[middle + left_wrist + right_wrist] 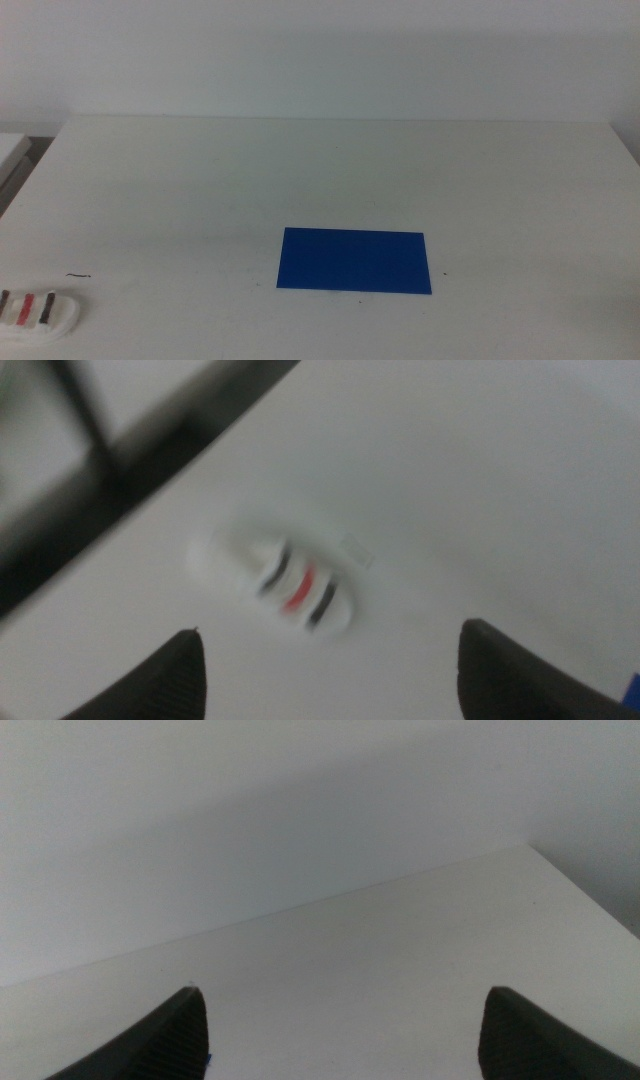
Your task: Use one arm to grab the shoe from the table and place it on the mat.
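A small white shoe (pixel 35 313) with dark straps and one red strap lies on the white table (pixel 330 170) at the front left corner. The deep-blue mat (pixel 355 261) lies flat near the table's front middle, well to the right of the shoe. In the left wrist view the shoe (pixel 285 582) appears blurred, some way ahead of my left gripper (pixel 330 678), whose jaws stand wide open with nothing between them. My right gripper (pixel 345 1040) is open too, over bare table (pixel 400 960), with no object near it. Neither arm shows in the middle view.
A short dark thread (pixel 78 275) lies on the table just behind the shoe. A dark frame (pixel 110 470) runs past the table's edge in the left wrist view. A sliver of blue (pixel 632 688) shows at that view's corner.
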You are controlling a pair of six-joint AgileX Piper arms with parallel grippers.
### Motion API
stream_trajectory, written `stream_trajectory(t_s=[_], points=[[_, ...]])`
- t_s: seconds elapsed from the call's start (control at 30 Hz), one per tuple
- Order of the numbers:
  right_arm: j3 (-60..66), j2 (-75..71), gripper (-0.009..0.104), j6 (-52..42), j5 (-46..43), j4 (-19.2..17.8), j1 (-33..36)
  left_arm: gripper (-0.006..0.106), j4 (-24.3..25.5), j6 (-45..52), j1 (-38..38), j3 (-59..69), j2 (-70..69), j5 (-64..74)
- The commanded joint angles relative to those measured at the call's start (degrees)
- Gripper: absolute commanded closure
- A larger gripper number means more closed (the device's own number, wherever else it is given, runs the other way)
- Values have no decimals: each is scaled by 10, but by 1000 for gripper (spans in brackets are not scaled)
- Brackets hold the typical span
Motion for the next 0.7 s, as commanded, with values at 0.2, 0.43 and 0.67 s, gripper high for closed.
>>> stream_trajectory(t_s=[0.2, 0.43, 0.67], points=[[1, -3, 16, -1, -5, -6, 1, 19, 23, -282, 7, -92, 166, 122], [1, -3, 16, -1, -5, -6, 1, 19, -2, -278, 42, -103, 271, 119], [1, -3, 16, -1, -5, -6, 1, 19, -74, -277, 113, -103, 335, 70]])
